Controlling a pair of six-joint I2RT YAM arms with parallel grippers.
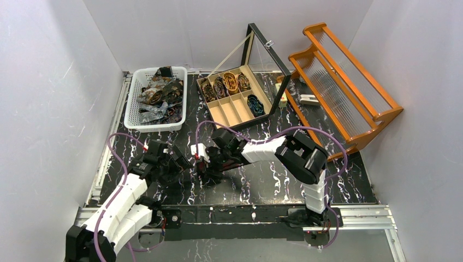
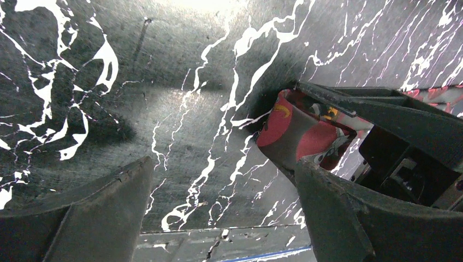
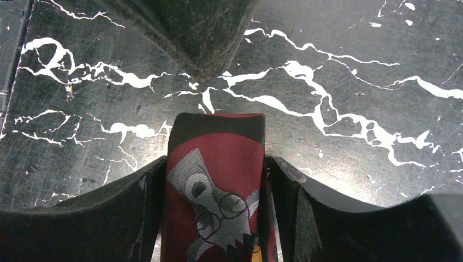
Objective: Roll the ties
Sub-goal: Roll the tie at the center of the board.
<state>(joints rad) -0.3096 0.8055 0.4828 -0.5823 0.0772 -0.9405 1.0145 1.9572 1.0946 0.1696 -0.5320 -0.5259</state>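
Observation:
A rolled tie, red with a grey figure and dark edges, lies on the black marbled table near its front. My right gripper is shut on the roll, one finger against each side. In the left wrist view the same tie shows at the right, held in the right gripper's dark fingers. My left gripper stands open just left of the roll, with only bare table between its fingers. From above, the left gripper and the right gripper meet low over the table.
A white basket of loose ties stands at the back left. A wooden compartment box with its glass lid raised holds several rolled ties. An orange rack lies at the back right.

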